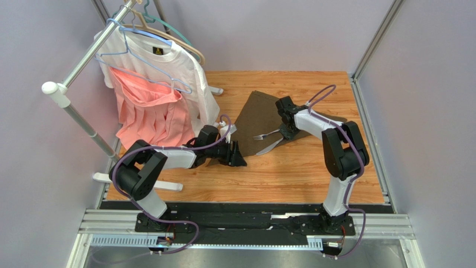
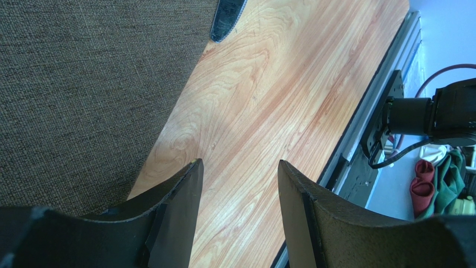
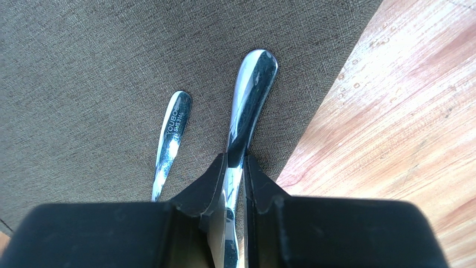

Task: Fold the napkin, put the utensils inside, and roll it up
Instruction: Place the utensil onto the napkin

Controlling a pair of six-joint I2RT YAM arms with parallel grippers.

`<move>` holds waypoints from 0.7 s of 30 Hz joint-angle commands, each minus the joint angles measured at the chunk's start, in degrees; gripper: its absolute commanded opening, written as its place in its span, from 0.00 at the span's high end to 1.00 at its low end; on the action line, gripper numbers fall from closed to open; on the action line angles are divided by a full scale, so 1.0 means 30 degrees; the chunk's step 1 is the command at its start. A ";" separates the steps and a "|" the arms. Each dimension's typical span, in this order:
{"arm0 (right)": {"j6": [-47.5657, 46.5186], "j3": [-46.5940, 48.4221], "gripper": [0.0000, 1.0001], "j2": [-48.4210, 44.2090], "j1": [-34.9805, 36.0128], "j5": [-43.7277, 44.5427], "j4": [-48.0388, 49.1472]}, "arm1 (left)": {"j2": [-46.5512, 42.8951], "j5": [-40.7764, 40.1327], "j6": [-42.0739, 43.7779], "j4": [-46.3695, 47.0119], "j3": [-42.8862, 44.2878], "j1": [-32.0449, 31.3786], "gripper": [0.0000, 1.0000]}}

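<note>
The dark olive-brown napkin (image 1: 260, 109) lies flat at the back middle of the wooden table. The fork (image 1: 265, 134) and the knife (image 1: 272, 146) lie side by side by its near edge, heads to the left. My right gripper (image 1: 288, 132) is down on their handle ends. In the right wrist view it (image 3: 234, 159) is shut on the wider handle, the knife's (image 3: 252, 89). The fork's handle (image 3: 172, 127) lies free beside it on the napkin (image 3: 100, 67). My left gripper (image 1: 238, 155) is open and empty over bare wood beside the napkin's edge (image 2: 84, 89), also seen in the left wrist view (image 2: 239, 163). The knife tip (image 2: 226, 19) lies ahead.
A clothes rack (image 1: 72, 97) stands at the left with a white T-shirt (image 1: 179, 67) and a pink garment (image 1: 148, 111) hanging on it. Its white foot (image 1: 137, 181) lies on the table's left near part. Metal rails (image 1: 369, 134) border the table.
</note>
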 commanded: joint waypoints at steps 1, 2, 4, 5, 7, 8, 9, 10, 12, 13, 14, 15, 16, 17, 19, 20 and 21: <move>0.0948 -0.0959 0.95 0.0026 -0.0333 0.0436 0.0110 | -0.0455 0.0387 -0.0045 0.0725 -0.0260 -0.0117 0.39; 0.1123 -0.1192 0.96 -0.0003 -0.0333 0.0406 0.0198 | -0.0396 0.0329 -0.0045 0.0783 -0.0232 -0.0117 0.39; 0.1271 -0.1311 0.97 -0.0003 -0.0362 0.0406 0.0403 | -0.0454 0.0416 -0.0074 0.1133 -0.0260 -0.0088 0.39; 0.1300 -0.1399 0.97 -0.0003 -0.0420 0.0377 0.0433 | -0.0541 0.0474 -0.0162 0.1338 -0.0261 -0.0116 0.39; 0.1446 -0.1545 0.98 -0.0032 -0.0508 0.0232 0.0491 | -0.1007 0.0651 -0.0366 0.1807 -0.0290 -0.0088 0.39; 0.1447 -0.1662 0.99 -0.0119 -0.0596 0.0172 0.0636 | -0.1185 0.0651 -0.0367 0.1867 -0.0232 -0.0116 0.39; 0.1563 -0.1895 0.99 -0.0178 -0.0626 0.0056 0.0899 | -0.1361 0.0535 -0.0397 0.1896 -0.0231 -0.0117 0.39; 0.1622 -0.1985 0.99 -0.0208 -0.0713 -0.0119 0.1047 | -0.1652 0.0447 -0.0368 0.1925 -0.0173 -0.0117 0.39; 0.1681 -0.2189 0.99 -0.0296 -0.0743 -0.0209 0.1194 | -0.1772 0.0183 -0.0426 0.2334 -0.0143 -0.0088 0.39; 0.1768 -0.2220 1.00 -0.0296 -0.0801 -0.0267 0.1282 | -0.1598 0.0095 -0.0484 0.2481 -0.0027 -0.0116 0.39; 0.1769 -0.2278 1.00 -0.0296 -0.0773 -0.0297 0.1311 | -0.1481 -0.0109 -0.0514 0.2743 0.0090 -0.0117 0.39; 0.1798 -0.2279 1.00 -0.0296 -0.0772 -0.0297 0.1370 | -0.1247 -0.0198 -0.0572 0.2978 0.0207 -0.0088 0.39; 0.1857 -0.2337 1.00 -0.0267 -0.0772 -0.0355 0.1428 | -0.0636 -0.0199 -0.0631 0.3183 0.0440 -0.0116 0.39; 0.1944 -0.2395 1.00 -0.0296 -0.0801 -0.0356 0.1458 | -0.0282 -0.0141 -0.0689 0.3563 0.0616 -0.0117 0.39; 0.2062 -0.2599 1.00 -0.0384 -0.0772 -0.0356 0.1604 | 0.0685 -0.0082 -0.0982 0.4237 0.0852 -0.0146 0.39; 0.2178 -0.2659 1.00 -0.0442 -0.0772 -0.0356 0.1721 | 0.0978 -0.0053 -0.1070 0.4820 0.0911 -0.0117 0.39; 0.2179 -0.2717 1.00 -0.0472 -0.0801 -0.0443 0.1896 | 0.1387 -0.0110 -0.1071 0.4971 0.0969 -0.0146 0.40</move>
